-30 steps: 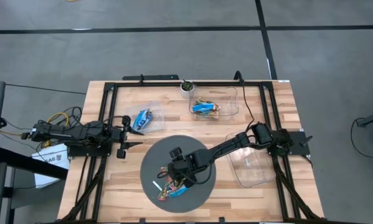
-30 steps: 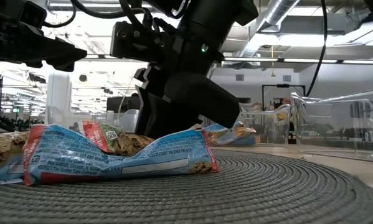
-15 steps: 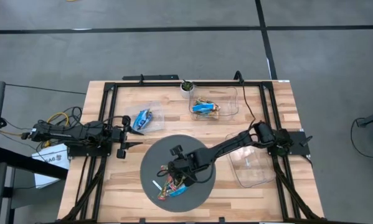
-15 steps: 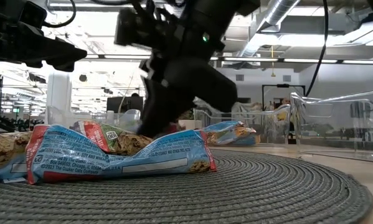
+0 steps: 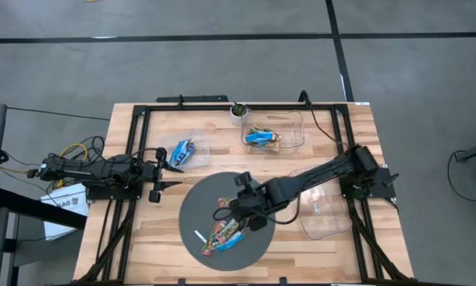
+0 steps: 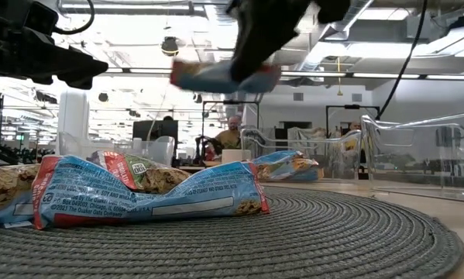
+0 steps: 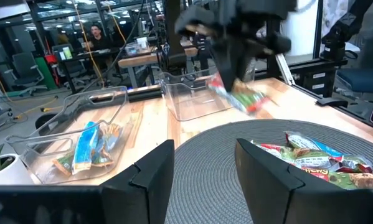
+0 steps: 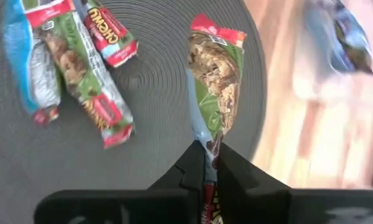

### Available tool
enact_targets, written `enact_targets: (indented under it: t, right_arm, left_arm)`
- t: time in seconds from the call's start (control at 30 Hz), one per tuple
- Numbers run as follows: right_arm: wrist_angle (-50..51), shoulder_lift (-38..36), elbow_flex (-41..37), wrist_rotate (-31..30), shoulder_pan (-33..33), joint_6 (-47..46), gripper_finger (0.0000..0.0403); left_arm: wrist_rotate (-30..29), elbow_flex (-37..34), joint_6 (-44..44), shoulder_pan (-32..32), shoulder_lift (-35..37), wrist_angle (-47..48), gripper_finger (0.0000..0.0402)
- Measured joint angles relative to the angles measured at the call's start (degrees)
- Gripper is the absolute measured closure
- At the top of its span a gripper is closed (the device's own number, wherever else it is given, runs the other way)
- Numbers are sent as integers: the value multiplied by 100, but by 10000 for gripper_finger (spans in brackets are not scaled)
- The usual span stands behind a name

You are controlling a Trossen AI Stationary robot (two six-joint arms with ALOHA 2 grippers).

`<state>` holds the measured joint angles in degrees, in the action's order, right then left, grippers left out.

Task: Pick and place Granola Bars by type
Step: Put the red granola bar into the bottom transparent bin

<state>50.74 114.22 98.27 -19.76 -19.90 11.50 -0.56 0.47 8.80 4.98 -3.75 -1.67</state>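
Granola bar [image 8: 214,74], green and red, is pinched tight in the right gripper [image 8: 205,167], lifted above the round grey mat [image 5: 194,210] mid-frame. More bars [image 5: 222,236] lie below; left gripper [image 5: 176,174] sits open.

A round grey woven mat [image 5: 191,208] is lying on the wooden table [image 5: 361,127], with a thin white stick [image 5: 199,237] resting on it. Three clear plastic bins are sitting around it: one left of the mat [image 5: 196,149], one behind [image 5: 293,131], one at the right [image 5: 325,218]. A small potted plant [image 5: 238,111] is standing at the far edge.
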Motion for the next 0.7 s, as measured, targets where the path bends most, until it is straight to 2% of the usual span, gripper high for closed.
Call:
enact_targets:
  t: [0.3, 0.57, 0.7]
  right_arm:
    - [1743, -712, 3, 10, 8, -687, 386]
    - [3978, -816, -3, 23, 77, -1687, 389]
    - [3964, -995, -185, 276, 118, -1809, 386]
  left_arm:
    - [0, 0, 0, 0, -2, 2, 239]
    - [-1, 0, -1, 2, 0, 1, 239]
    - [-2, 0, 0, 2, -2, 0, 239]
